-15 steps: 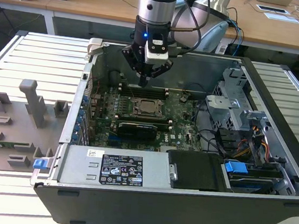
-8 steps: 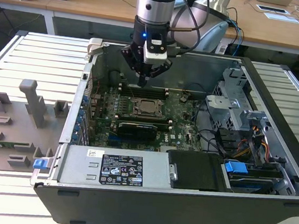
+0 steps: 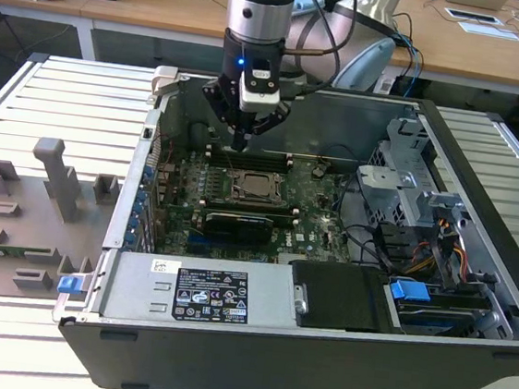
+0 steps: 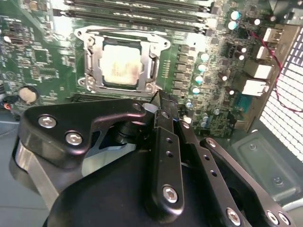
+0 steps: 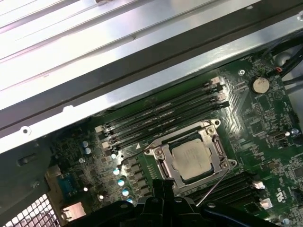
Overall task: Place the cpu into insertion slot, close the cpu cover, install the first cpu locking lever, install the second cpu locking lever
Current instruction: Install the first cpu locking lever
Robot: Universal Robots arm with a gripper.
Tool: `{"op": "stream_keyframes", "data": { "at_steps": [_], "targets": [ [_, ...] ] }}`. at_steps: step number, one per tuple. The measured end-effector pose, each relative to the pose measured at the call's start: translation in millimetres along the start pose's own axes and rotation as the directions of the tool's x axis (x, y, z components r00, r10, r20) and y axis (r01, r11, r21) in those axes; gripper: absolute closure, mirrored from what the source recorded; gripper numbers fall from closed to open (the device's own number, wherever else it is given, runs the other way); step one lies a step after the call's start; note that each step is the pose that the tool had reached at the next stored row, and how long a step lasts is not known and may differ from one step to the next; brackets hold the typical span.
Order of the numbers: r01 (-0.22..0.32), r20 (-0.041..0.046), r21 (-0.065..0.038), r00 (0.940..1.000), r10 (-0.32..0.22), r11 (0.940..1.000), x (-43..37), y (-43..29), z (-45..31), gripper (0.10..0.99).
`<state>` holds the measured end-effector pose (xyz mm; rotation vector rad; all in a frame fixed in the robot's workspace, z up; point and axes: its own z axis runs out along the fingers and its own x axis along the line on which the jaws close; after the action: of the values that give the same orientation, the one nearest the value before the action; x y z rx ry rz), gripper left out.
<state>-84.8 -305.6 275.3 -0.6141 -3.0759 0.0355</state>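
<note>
CPU (image 4: 120, 66) is already sitting in the socket (image 5: 164, 166) near the middle of the green board (image 3: 317, 221), with the metal cover frame (image 4: 94, 56) down flat around it. Claw (image 3: 239, 143) hangs just above the board by the memory slots (image 5: 161, 118), fingers (image 4: 165, 113) pressed together, not pinching anything.

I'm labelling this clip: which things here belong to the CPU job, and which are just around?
Job:
cpu, seated in the slot
slot
cover, down around the cpu
gripper, shut, above the board

Just around:
memory slots
coin cell
drive cage
grey fixtures
</note>
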Motion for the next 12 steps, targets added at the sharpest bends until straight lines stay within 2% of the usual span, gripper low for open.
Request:
{"op": "stream_keyframes", "data": {
  "at_steps": [2,3,4,6,7,8,10,12],
  "targets": [
    [0.001,0.0004,0.000,1.0000,-0.001,1.0000,9.0,-2.3,2.5,0.984],
    [0.002,0.0007,0.000,1.0000,-0.002,1.0000,16.7,-4.2,5.2,0.984],
    [0.002,0.0007,0.000,1.0000,-0.002,1.0000,19.6,-4.6,6.5,0.984],
    [0.013,0.0009,0.000,0.9999,-0.013,0.9999,22.4,-4.4,8.4,0.984],
    [0.045,0.0016,0.000,0.9990,-0.045,0.9990,22.4,-4.3,9.0,0.984],
    [0.092,0.0027,0.000,0.9958,-0.092,0.9958,22.5,-4.3,9.9,0.984],
    [0.135,0.0038,0.000,0.9908,-0.135,0.9908,22.4,-4.3,10.8,0.984],
    [0.182,0.0048,0.000,0.9833,-0.182,0.9833,22.4,-4.2,11.7,0.984]
  ]
}}
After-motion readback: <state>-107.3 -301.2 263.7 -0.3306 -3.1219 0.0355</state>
